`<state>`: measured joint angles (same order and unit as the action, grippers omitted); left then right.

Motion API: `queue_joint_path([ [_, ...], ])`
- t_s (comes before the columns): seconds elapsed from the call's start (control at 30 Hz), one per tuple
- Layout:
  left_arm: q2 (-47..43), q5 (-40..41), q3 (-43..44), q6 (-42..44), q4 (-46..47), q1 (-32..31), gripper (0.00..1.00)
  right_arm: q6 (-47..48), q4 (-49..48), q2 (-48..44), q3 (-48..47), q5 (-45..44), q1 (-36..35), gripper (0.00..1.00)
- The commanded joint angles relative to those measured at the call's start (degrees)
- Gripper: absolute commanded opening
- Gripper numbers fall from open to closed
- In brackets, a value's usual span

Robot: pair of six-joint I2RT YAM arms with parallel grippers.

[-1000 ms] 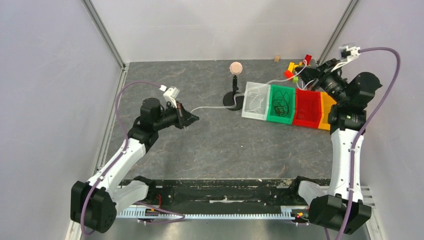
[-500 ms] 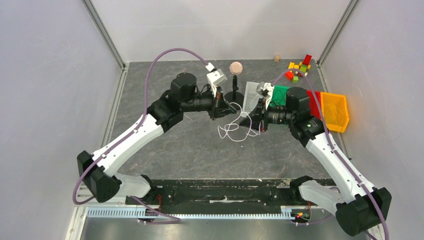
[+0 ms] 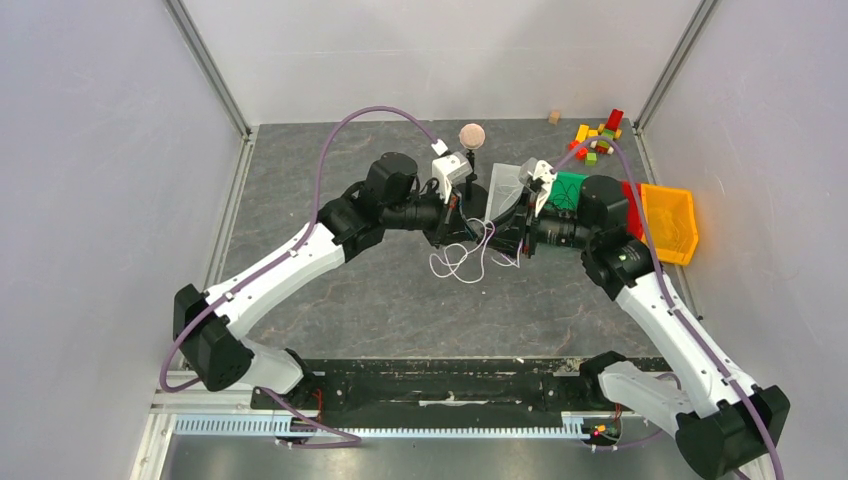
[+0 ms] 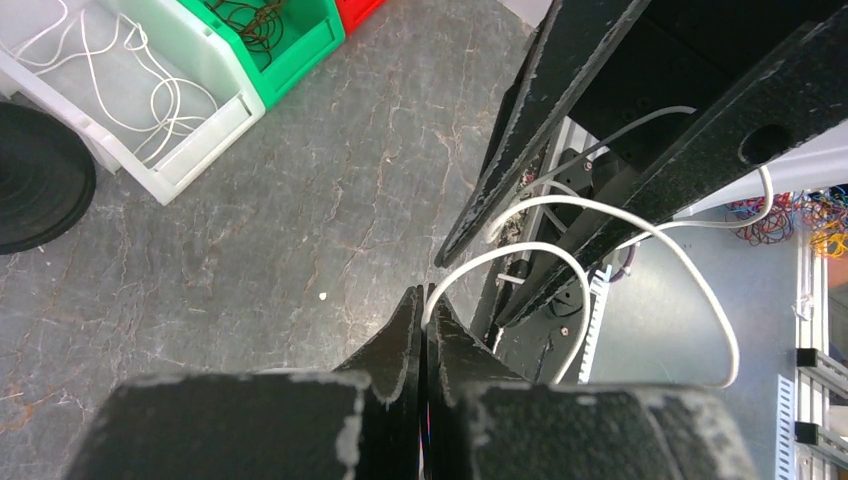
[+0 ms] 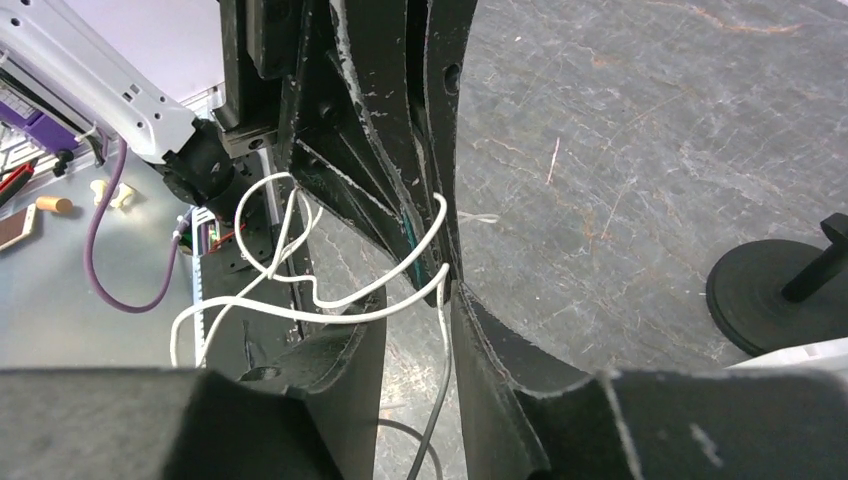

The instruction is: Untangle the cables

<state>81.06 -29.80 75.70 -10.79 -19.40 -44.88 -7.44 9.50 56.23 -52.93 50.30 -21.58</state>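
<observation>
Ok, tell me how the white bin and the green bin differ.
The white bin holds loose white cable loops; the green bin holds a dark tangle. The white bin sits beside the black stand base; the green bin is farther from it. Both are open-topped, side by side.

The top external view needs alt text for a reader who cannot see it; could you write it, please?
The left gripper and right gripper nearly meet tip to tip over the middle of a dark table, with a white cable looping out between them. Coloured bins sit behind them and to the right.
</observation>
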Motion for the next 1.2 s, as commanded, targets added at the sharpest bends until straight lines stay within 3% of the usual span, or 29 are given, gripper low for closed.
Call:
queue_joint_path([
  [0.0, 0.26, 0.43, 1.48, 2.14, 0.90, -0.61, 0.02, -0.56, -1.85, 1.10, -1.13, 1.37, -0.39, 0.33],
  [0.27, -0.37, 2.76, -0.47, 5.24, -0.16, -0.82, 0.02, -7.06, -6.25, 1.45, -0.38, 5.64, -0.34, 0.36],
  [0.57, -1.33, 0.16, -3.19, 6.21, 3.40, -0.20, 0.02, -2.58, 0.88, 2.46, -2.17, 7.09, -0.39, 0.34],
  [1.17, -5.99, 3.94, -8.26, 13.02, 4.90, -0.07, 0.02, -2.95, 2.47, 4.10, -4.53, 7.87, -0.19, 0.36],
])
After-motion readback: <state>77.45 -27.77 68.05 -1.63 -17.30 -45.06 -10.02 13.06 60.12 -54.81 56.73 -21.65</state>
